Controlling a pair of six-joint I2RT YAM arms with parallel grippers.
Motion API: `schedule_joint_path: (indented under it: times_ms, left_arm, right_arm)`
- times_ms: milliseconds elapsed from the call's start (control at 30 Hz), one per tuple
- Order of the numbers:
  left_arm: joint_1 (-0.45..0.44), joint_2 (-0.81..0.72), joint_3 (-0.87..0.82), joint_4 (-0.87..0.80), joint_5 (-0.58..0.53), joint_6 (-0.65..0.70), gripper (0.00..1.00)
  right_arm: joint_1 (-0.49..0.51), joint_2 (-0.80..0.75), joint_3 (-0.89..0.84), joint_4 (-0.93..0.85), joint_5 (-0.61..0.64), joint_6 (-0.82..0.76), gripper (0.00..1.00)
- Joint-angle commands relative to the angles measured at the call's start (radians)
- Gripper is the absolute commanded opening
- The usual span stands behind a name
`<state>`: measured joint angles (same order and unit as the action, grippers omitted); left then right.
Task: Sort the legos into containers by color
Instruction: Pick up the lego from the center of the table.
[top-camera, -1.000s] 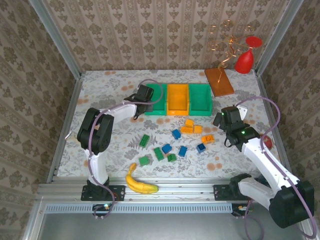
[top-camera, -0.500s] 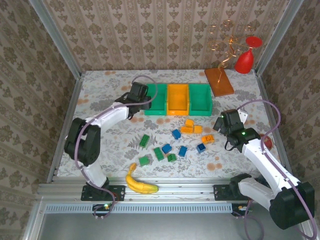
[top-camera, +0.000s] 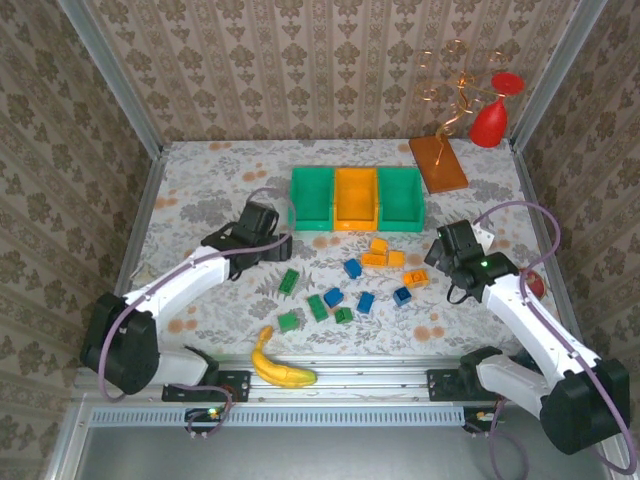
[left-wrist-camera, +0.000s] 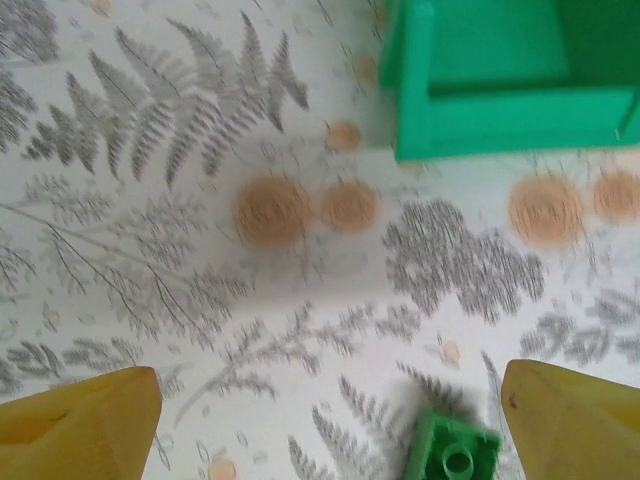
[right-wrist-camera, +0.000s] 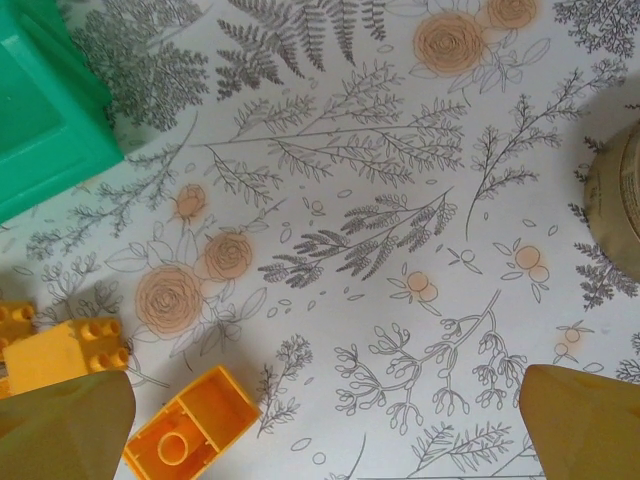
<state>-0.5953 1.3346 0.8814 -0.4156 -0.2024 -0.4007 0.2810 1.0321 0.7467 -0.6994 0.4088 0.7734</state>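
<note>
The left gripper (left-wrist-camera: 330, 425) has drawn back from the left green bin (top-camera: 311, 222) toward the middle of the table (top-camera: 200, 210). Its fingers are now spread wide and empty. It hangs above a green brick (left-wrist-camera: 452, 455), likely the next pick. The right gripper (right-wrist-camera: 330, 420), released and empty, hovers by the orange bricks (top-camera: 378, 255). The blue bricks (top-camera: 352, 268) lie loose nearby, still unsorted.

The containers (top-camera: 356, 200) are set in a row at upper centre of the tabletop (top-camera: 200, 190). The legos (top-camera: 352, 268) are scattered just below them, the banana (top-camera: 275, 362) lower still (toward the bottom left), and the board (top-camera: 438, 163) at the row's upper right.
</note>
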Motion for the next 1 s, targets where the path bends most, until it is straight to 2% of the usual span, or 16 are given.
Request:
schedule_joint_path:
  times_ms: [0, 267, 533, 967]
  left_arm:
    - [-0.051, -0.034, -0.032, -0.104, 0.019, -0.013, 0.89]
    - [-0.134, -0.026, -0.095, -0.11, 0.073, -0.043, 0.85]
    - [-0.143, 0.027, -0.127, -0.084, 0.097, -0.057, 0.8]
    - [-0.142, 0.108, -0.108, -0.089, 0.063, -0.042, 0.78]
  right_arm:
    - [0.018, 0.028, 0.044, -0.057, 0.032, 0.051, 1.0]
    - [0.062, 0.075, 0.063, -0.068, 0.058, 0.073, 1.0]
    - [0.081, 0.104, 0.079, -0.063, 0.063, 0.074, 1.0]
    - [0.086, 0.114, 0.082, -0.046, 0.07, 0.073, 1.0]
